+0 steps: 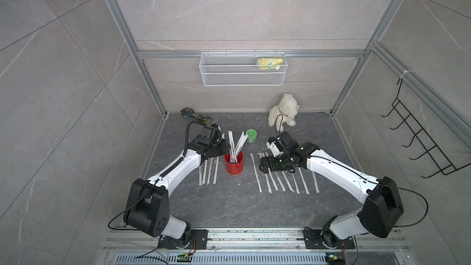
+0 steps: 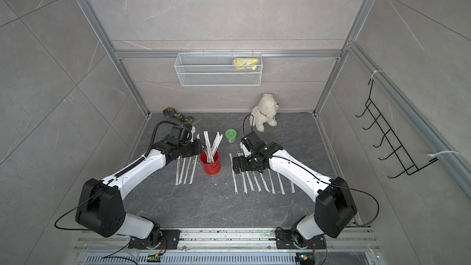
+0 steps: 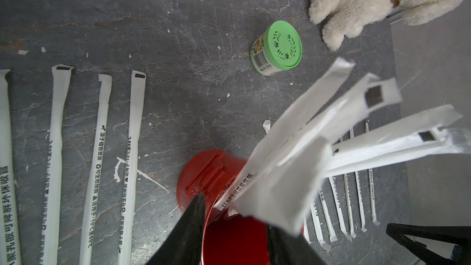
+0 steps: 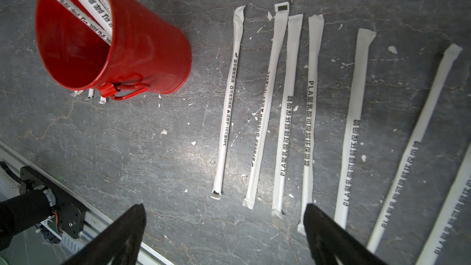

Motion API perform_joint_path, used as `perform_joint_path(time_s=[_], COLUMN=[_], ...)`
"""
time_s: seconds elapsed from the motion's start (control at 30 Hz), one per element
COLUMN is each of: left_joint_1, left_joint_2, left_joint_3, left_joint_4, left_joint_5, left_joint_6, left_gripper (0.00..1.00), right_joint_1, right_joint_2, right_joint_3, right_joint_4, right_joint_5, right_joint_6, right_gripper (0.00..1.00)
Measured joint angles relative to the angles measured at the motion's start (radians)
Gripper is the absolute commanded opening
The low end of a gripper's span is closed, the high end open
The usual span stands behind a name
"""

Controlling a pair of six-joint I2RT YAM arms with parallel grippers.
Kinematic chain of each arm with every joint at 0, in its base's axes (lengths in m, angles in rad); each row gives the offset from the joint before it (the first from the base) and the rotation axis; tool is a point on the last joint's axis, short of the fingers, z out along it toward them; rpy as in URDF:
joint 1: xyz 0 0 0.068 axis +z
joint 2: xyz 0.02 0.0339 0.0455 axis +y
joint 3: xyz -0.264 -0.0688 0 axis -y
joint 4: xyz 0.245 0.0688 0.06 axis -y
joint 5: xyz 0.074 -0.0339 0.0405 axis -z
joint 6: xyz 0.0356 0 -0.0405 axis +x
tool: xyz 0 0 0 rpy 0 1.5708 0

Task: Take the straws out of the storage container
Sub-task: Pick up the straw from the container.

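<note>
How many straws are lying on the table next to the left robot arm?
4 straws, side by side beside the red can; the left arm may hide more.

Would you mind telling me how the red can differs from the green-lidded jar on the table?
The red can is open at the top, while the green-lidded jar is closed by its lid. The can holds leaning straws; nothing sticks out of the jar. The can looks taller than the jar. Both are round and stand upright on the dark tabletop.
</note>
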Motion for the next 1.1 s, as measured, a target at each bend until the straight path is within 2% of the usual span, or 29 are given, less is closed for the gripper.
perform_joint_path(time_s=[0.3, 0.37, 0.53, 1.1], left_joint_1=[-0.005, -0.006, -0.01, -0.039], left_joint_2=[0.036, 0.039, 0.04, 0.058], left_joint_3=[0.03, 0.035, 0.046, 0.211], left_joint_4=[-0.005, -0.012, -0.032, -0.249], left_joint_5=[-0.003, -0.004, -0.012, -0.027], left_joint_6=[-0.003, -0.003, -0.002, 0.058], left_gripper=[0.22, 0.14, 0.06, 0.06], right_joint_1=[0.0, 0.0, 0.0, 0.0], right_joint_2=[0.0, 0.0, 0.0, 0.0], right_joint_3=[0.0, 0.0, 0.0, 0.0], right_joint_4=[0.0, 0.0, 0.0, 0.01], right_joint_5=[0.0, 0.0, 0.0, -0.001], right_joint_6=[0.0, 0.0, -0.003, -0.003], right_gripper=[1.0, 1.0, 1.0, 1.0])
